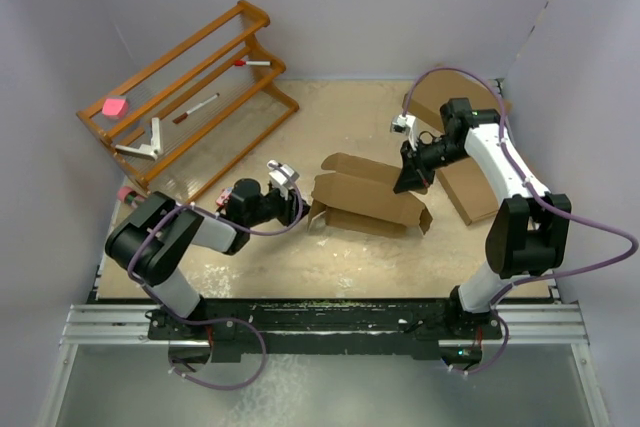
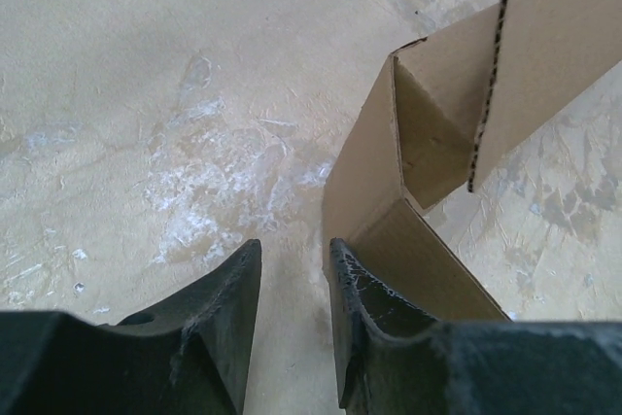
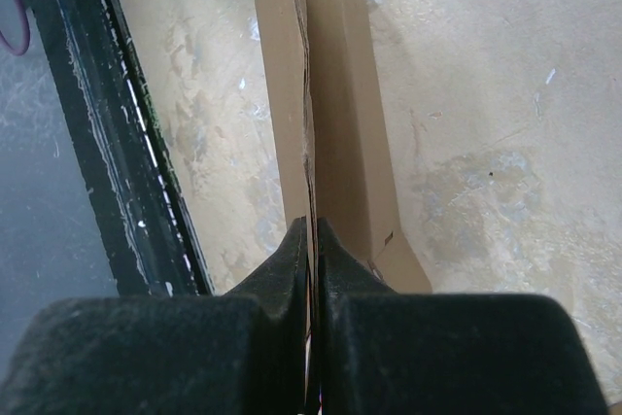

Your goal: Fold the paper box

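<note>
Left tool [image 1: 296,203], lower centre-left: jaws parted, nothing between them, just beside the box end. Paper box [image 1: 365,205], frame centre on table [image 1: 330,262]: plain brown cardboard, partly folded, walls raised, flaps open. Right tool [image 1: 407,183], right of centre: clenched on a raised flap edge.

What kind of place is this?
Probably a robot test bench in a lab: left arm and right arm bolted to a metal rail, plain pale walls around a scuffed table, a wooden rack.
</note>
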`<state>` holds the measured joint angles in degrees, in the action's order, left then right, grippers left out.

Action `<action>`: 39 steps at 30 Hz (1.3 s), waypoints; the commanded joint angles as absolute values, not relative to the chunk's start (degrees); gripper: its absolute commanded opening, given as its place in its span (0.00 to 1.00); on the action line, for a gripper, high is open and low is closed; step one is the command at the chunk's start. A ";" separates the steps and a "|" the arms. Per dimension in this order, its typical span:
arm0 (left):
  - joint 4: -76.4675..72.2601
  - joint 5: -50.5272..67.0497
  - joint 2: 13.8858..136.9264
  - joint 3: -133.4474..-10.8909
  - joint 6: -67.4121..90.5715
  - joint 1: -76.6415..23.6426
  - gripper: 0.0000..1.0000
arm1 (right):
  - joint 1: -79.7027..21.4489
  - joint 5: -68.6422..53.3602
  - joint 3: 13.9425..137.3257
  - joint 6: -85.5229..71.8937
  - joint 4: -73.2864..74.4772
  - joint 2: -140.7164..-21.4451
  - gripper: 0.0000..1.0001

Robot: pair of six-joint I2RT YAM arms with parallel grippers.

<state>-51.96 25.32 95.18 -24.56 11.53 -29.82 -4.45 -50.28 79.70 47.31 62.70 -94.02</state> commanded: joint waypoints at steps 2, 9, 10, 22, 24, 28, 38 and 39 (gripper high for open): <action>-58.14 28.65 93.09 -23.35 12.57 -30.30 0.38 | -4.57 -50.54 79.76 48.71 63.08 -92.13 0.00; -62.48 32.98 95.50 -22.37 11.53 -31.82 0.40 | -4.52 -50.83 79.80 48.75 63.26 -92.02 0.00; -63.08 33.30 95.69 -22.10 11.20 -32.08 0.40 | -4.54 -50.82 79.87 48.78 63.18 -92.07 0.00; -69.54 24.98 98.50 -21.83 5.70 -35.94 0.46 | -4.56 -50.95 79.81 49.15 63.20 -92.37 0.00; -70.86 23.25 98.94 -22.00 4.92 -36.81 0.47 | -4.59 -51.03 79.91 49.30 63.19 -92.54 0.00; -72.68 18.02 100.05 -22.70 3.54 -39.22 0.47 | -4.61 -51.27 79.99 49.52 63.44 -92.68 0.00; -83.32 5.90 106.16 -23.26 0.27 -43.70 0.48 | -4.57 -51.89 80.14 50.29 64.40 -93.16 0.00; -83.96 4.91 106.65 -23.47 0.14 -44.06 0.48 | -4.59 -52.02 80.18 50.42 64.42 -93.17 0.00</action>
<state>-74.89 10.48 104.88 -22.02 2.35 -42.78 -4.45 -50.54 79.66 48.73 62.92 -94.00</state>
